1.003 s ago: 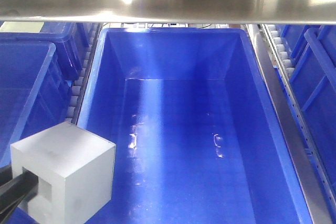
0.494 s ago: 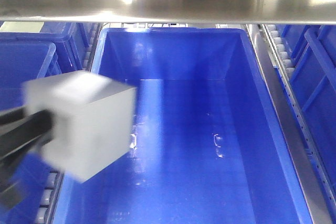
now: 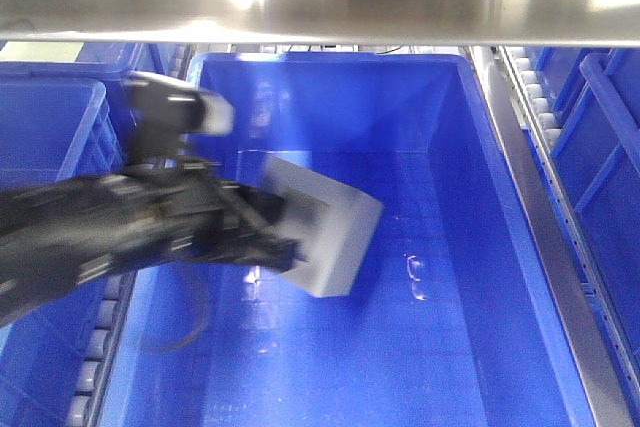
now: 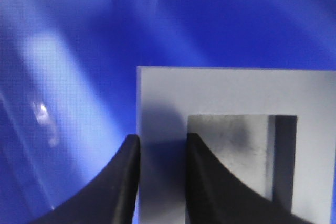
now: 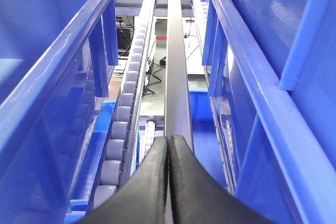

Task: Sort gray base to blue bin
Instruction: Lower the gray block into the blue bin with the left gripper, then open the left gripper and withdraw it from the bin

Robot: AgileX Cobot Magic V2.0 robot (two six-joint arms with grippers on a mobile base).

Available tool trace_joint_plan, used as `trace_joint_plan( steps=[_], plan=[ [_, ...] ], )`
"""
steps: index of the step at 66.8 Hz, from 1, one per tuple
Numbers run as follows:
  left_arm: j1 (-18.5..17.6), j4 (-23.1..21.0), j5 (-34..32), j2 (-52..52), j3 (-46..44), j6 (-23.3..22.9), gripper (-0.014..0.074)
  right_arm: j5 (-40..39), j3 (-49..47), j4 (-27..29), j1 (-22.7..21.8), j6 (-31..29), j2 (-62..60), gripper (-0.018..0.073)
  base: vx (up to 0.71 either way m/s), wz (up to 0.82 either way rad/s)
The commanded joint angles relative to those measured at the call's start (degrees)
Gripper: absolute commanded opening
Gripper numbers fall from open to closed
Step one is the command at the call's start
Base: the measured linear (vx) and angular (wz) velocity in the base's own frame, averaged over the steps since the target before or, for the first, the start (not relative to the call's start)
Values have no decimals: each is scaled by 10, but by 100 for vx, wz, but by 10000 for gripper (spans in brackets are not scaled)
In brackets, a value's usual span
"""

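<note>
My left gripper reaches from the left over the blue bin and is shut on the gray base, held tilted above the bin's floor. In the left wrist view the gray base fills the lower right. One finger lies outside its wall and the other sits inside the square recess, so the gripper pinches the wall. My right gripper is shut and empty, down between two blue crates over a metal rail. It does not show in the front view.
More blue crates stand at the left and right of the bin. Roller tracks and a metal rail run between them. A steel shelf beam crosses overhead.
My left arm has swung up and to the right, carrying the gray base from the bin's lower left corner to over the middle of the bin. The block is now tilted.
</note>
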Motion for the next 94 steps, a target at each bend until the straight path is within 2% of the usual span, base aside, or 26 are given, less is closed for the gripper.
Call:
trace_joint_plan(
  steps=[1, 21, 31, 41, 53, 60, 69, 84, 94],
  plan=[
    [-5, -1, -12, 32, -62, -3, 13, -45, 3, -5, -1, -7, -4, -5, 0, 0],
    [-5, -5, 64, 162, -155, -4, 30, -45, 3, -5, -1, -7, -4, -5, 0, 0],
    [-5, -5, 92, 205, -178, -4, 75, -45, 3, -5, -1, -7, -4, -5, 0, 0],
    [-5, -5, 92, 223, -179, -4, 176, -45, 3, -5, -1, -7, -4, -5, 0, 0],
    [-5, -5, 87, 225, -180, -4, 352, -45, 3, -5, -1, -7, -4, -5, 0, 0],
    [-5, -4, 106, 217, -189, -4, 421, -45, 3, -5, -1, -7, -4, -5, 0, 0],
    [-5, -3, 134, 188, -187, -1, 430, -45, 3, -5, -1, -7, -4, -5, 0, 0],
    [-5, -3, 169, 123, -187, 47, 412, -45, 3, -5, -1, -7, -4, -5, 0, 0],
    [-5, -3, 143, 60, -151, 51, 382, -45, 3, -5, -1, -7, -4, -5, 0, 0]
  ],
)
